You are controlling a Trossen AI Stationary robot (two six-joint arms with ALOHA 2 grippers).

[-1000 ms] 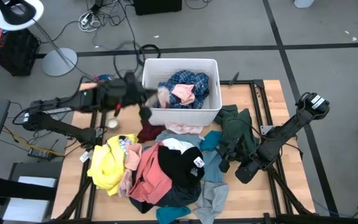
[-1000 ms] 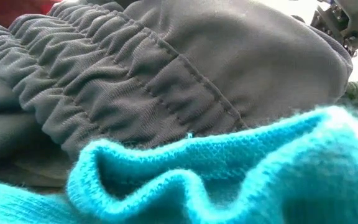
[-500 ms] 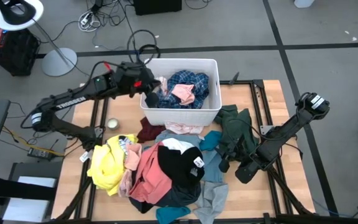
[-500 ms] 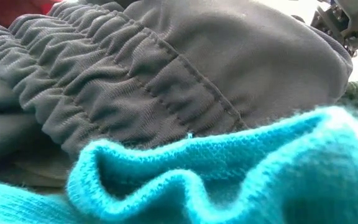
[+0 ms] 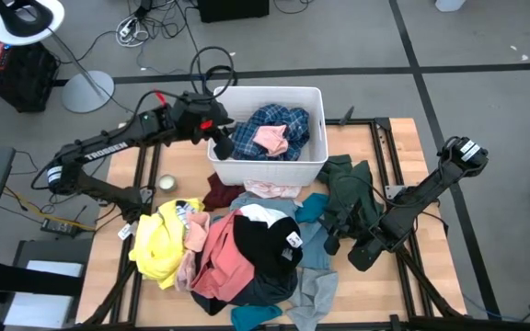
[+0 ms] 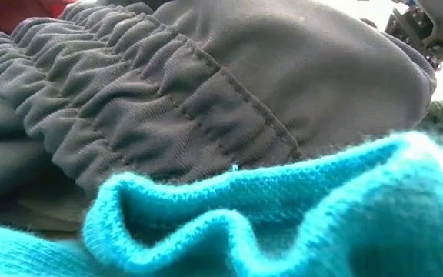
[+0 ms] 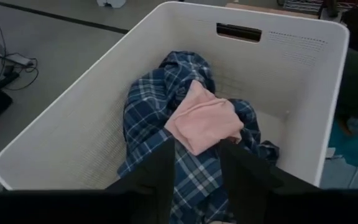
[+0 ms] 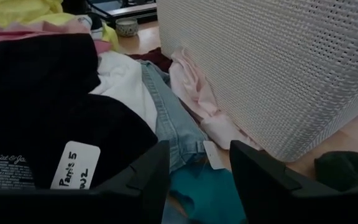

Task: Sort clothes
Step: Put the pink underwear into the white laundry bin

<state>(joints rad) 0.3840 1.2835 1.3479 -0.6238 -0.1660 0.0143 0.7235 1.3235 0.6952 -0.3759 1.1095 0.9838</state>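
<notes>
Since 1 second ago the left gripper (image 5: 217,145) has swung to the white bin (image 5: 313,158)'s 9 o'clock rim and let the pink garment (image 7: 204,119) fall, jaws now apart and empty, so pulling back low could snag the blue plaid shirt (image 7: 146,111), while the right gripper (image 8: 199,167) waits with jaws wide by the pile (image 5: 237,253).

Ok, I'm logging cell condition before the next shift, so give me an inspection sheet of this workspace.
Surface: wooden table, mostly covered.
Job's things: blue plaid garment and pink garment lie in the white bin; mixed pile in front of it includes yellow garment, black garment, dark green garment.
Clutter: small round container beside the bin.
Grippers: left gripper open over the bin, empty; right gripper open, low by the pile's right edge, empty.
Cables: loose cables on the floor behind the bin.
Surroundings: lamp stand on the floor; no person seen.
</notes>
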